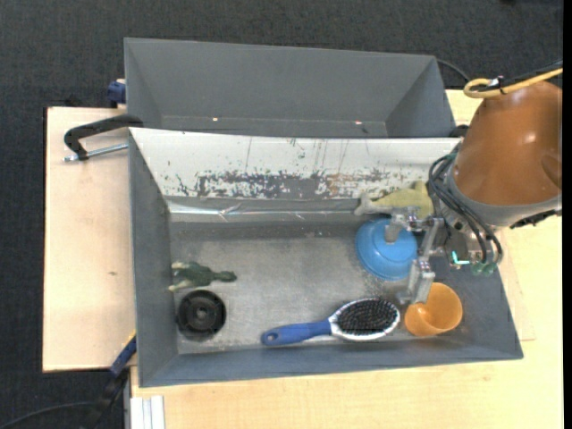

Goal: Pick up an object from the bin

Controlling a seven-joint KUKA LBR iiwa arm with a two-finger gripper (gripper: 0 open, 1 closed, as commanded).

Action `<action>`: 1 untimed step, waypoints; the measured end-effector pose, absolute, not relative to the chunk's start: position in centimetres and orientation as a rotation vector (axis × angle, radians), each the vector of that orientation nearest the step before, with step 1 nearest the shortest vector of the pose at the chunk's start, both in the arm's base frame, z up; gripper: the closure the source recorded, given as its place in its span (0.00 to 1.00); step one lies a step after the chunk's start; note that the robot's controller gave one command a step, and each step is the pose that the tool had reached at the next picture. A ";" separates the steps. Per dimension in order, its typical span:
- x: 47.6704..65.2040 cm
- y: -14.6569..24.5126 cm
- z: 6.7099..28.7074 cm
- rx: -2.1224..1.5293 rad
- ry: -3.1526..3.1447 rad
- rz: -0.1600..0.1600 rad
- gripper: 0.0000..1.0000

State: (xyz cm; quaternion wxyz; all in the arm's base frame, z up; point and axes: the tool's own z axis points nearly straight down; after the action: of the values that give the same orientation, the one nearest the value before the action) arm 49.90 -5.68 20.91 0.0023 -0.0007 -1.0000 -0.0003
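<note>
In the bin (147, 239), at its right end, the gripper (420, 262) hangs – spread or closed, I cannot tell – just beside the blue dish (382, 250), with the brush (332, 323) and orange cup (436, 313) near below.

I see my arm (536, 105) reaching in from the right, its orange cover (509, 150) bulging at the wrist and black cables (450, 206) looping underneath. The gripper (418, 275) hangs below, pointing down, low on the right side.
</note>
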 end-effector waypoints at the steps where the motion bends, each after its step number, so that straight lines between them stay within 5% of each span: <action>1: 49.5 -3.8 10.8 0.599 -3.081 -0.003 0.00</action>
State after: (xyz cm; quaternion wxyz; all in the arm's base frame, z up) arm 49.48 -3.81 10.82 0.0015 0.1909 -0.9816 -0.0009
